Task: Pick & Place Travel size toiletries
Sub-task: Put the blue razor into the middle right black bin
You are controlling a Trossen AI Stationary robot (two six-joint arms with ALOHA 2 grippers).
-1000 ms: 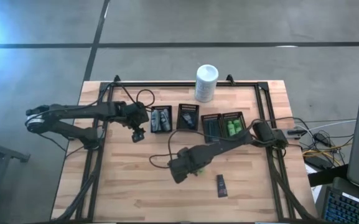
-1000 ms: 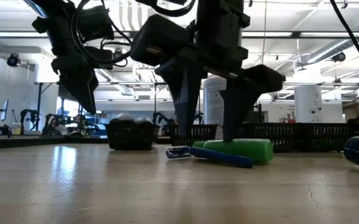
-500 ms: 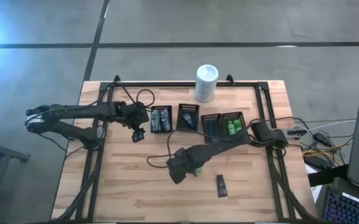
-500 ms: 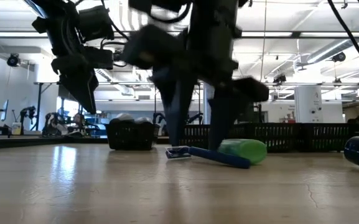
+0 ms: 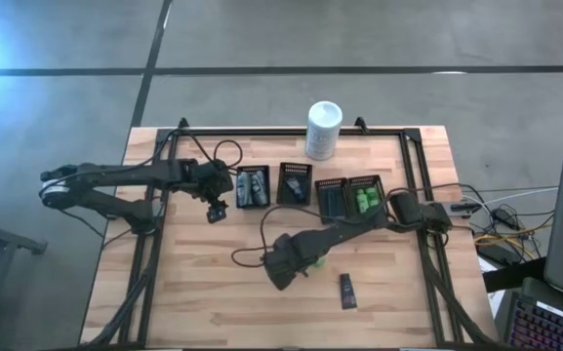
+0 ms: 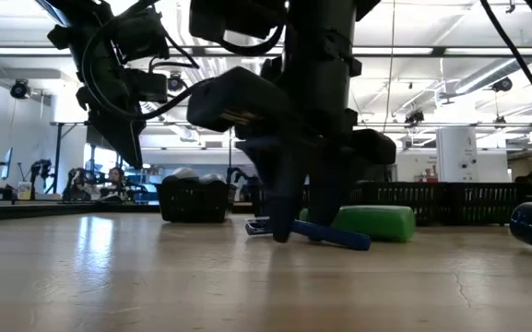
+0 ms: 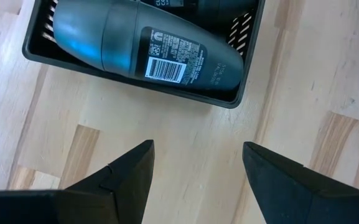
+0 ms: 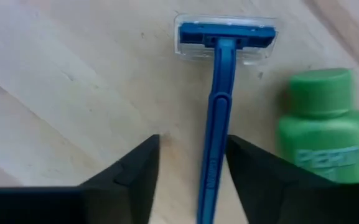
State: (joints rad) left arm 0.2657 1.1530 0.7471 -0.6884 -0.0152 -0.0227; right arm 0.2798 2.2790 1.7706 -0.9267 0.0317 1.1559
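My right gripper points down at the table's middle. Its open fingers stand on either side of the handle of a thin blue razor, which lies flat on the wood. A bright green small bottle lies on its side right beside the razor. A small black flat tube lies nearer the near edge. My left gripper hangs open above bare wood, just short of a black tray holding grey oval bottles. My right gripper comes from above with its fingers lying across the razor's handle, one on each side. One finger stands at the handle's edge and I cannot tell whether it touches. The other finger is clear of it. The razor lies flat on the table.
Several black slotted trays sit in a row toward the far edge: grey bottles, dark items, razors, green bottles. A tall white container stands behind them. Cables trail across the wood near both arms.
My right gripper has narrowed its fingers. A second ago they stood wide apart at the green bottle. Now they stand close together around the razor's handle, low at the table. The left arm has kept still.
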